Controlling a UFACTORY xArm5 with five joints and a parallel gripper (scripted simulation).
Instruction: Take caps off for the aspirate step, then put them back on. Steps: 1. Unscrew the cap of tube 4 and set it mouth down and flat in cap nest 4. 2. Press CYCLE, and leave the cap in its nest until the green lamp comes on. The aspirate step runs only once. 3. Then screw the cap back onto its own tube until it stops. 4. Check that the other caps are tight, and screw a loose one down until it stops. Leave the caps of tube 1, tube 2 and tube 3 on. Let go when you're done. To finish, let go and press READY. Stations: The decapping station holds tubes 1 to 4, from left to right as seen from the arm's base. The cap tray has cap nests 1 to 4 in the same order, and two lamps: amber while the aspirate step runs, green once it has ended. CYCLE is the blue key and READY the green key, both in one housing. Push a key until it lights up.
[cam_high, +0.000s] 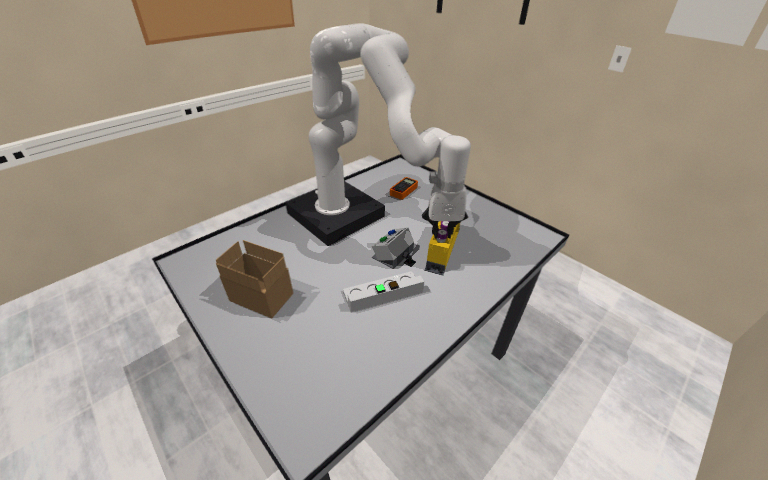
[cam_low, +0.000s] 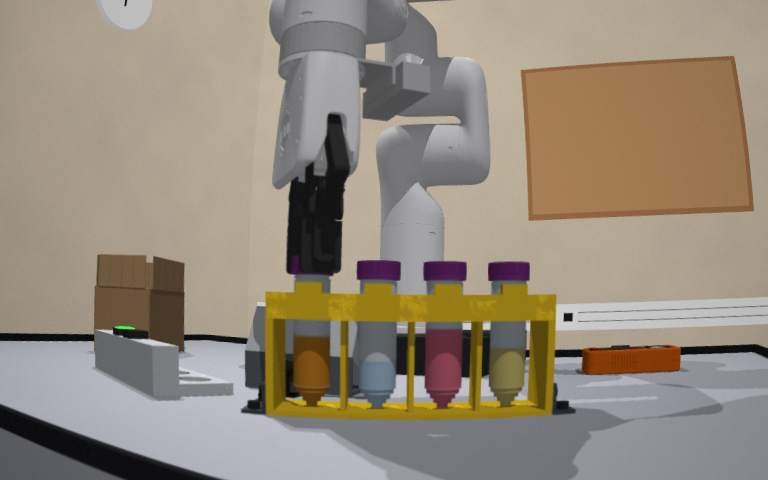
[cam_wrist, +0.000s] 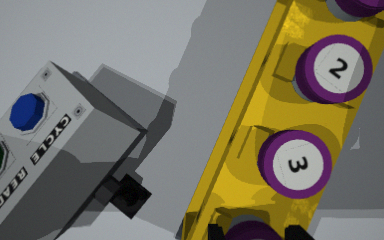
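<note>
Purple and ribbed at its edge, the cap of tube 4 (cam_wrist: 248, 231) sits on top of its tube at the end of the yellow rack (cam_low: 407, 307), on the leftmost position in the exterior view, above the tube with orange liquid (cam_low: 310, 367). The gripper (cam_low: 313, 266) comes straight down onto it, its black fingers (cam_low: 325, 240) clamped on the cap's sides, so that only a sliver of purple shows at their tips; in the wrist view the two black fingertips flank the cap at the bottom edge.

Along the rack the neighbouring caps are round, purple-rimmed discs with pale tops, printed 3 (cam_wrist: 295, 164) and 2 (cam_wrist: 334, 69), each seated on its own tube. The tubes are clear cylinders with tapered bottoms, holding pale blue, pink and yellowish liquid. The rack is a blocky, slightly mottled yellow frame with thin uprights.

Just beside the rack stands the grey, box-shaped key housing (cam_wrist: 75, 145) with an octagonal blue CYCLE key (cam_wrist: 27, 111). Farther off lies the white, long cap tray (cam_high: 384, 290) with round nests and a lit green lamp (cam_high: 380, 287). A brown cardboard box (cam_high: 254, 277) with open flaps and an orange handheld meter (cam_high: 403, 187) also rest on the smooth grey table (cam_high: 317, 362).
</note>
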